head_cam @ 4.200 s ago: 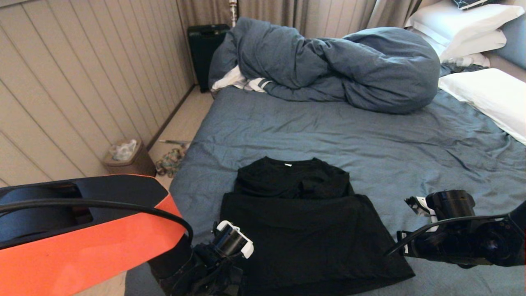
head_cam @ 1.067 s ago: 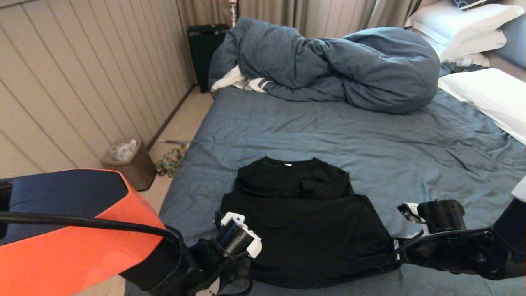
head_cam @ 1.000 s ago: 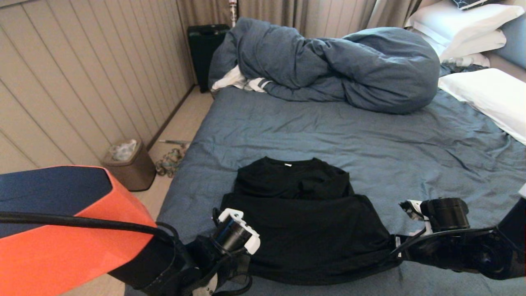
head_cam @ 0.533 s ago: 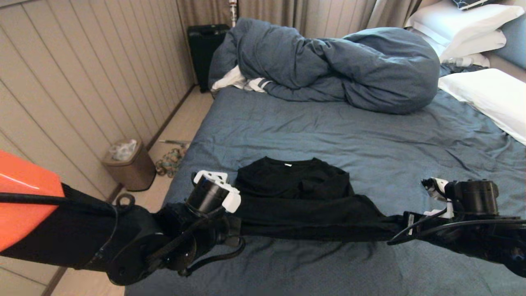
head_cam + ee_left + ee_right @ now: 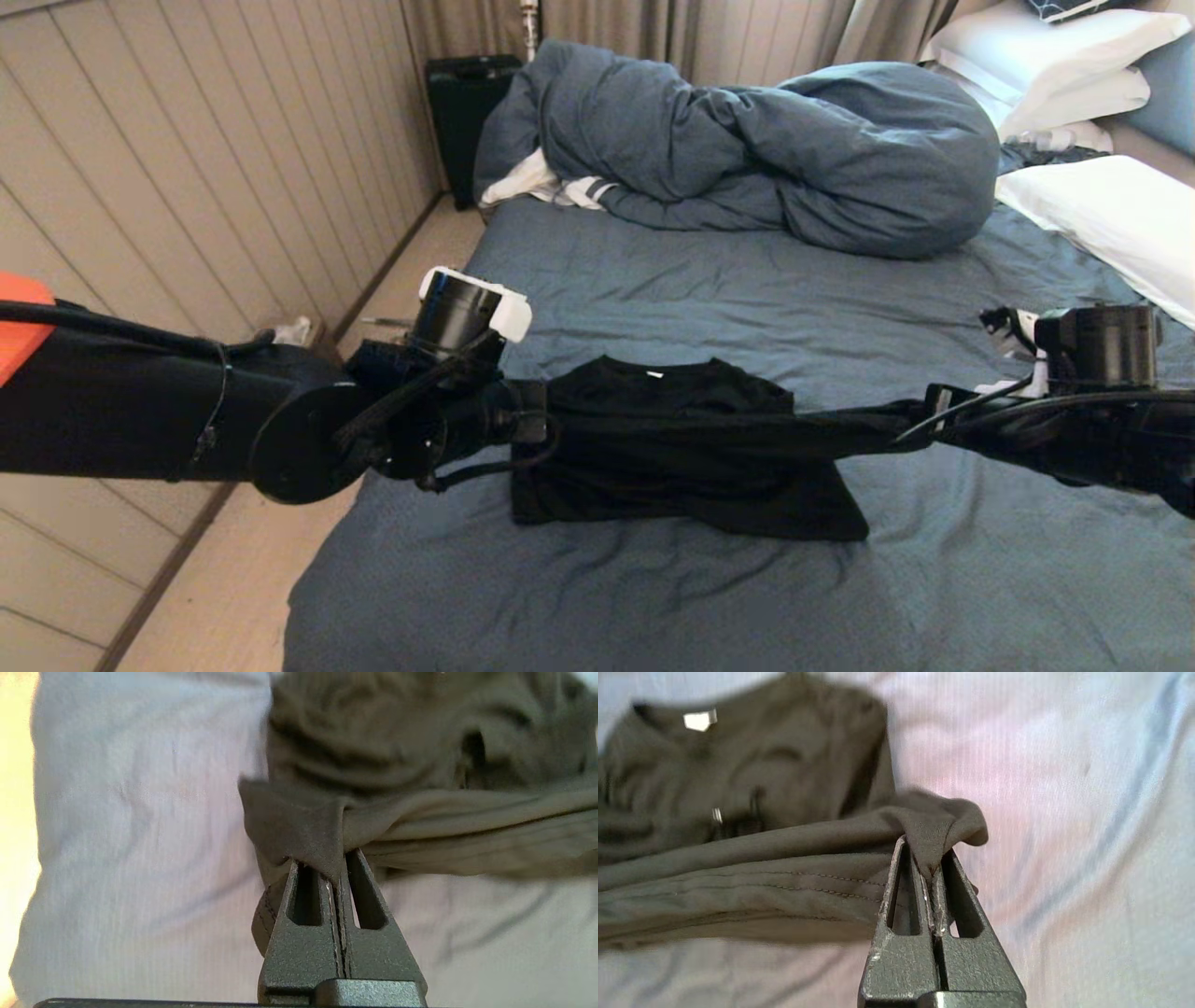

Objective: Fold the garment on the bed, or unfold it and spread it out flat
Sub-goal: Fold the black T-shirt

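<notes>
Bed (image 5: 709, 299): it carries everything; I see its blue-grey sheet bare again on the near side of both grippers, where the shirt's lower half lay flat a moment ago.
Duvet (image 5: 766, 149): bunched well beyond the grippers at the far end, unmoved.
Garment (image 5: 691, 467): the black T-shirt sits between my two grippers; its collar end with the white label rests on the sheet just past them, as before, while its hem now hangs stretched in the air as a taut band from one gripper to the other.
Change: over the last second I have lifted the hem off the sheet and carried it up and away from me, toward the collar.
Left gripper (image 5: 337, 868): clamped tight on the left hem corner, cloth bunched at the tips.
Right gripper (image 5: 931, 870): clamped tight on the right hem corner, the stitched hem running off toward the other gripper.
Meaning: I judge the bottom-to-top fold is mid-way; the hem next needs laying over the collar end, level on both sides, before I let go.
Risk: uneven tension could skew the fold or drag the resting half.
</notes>
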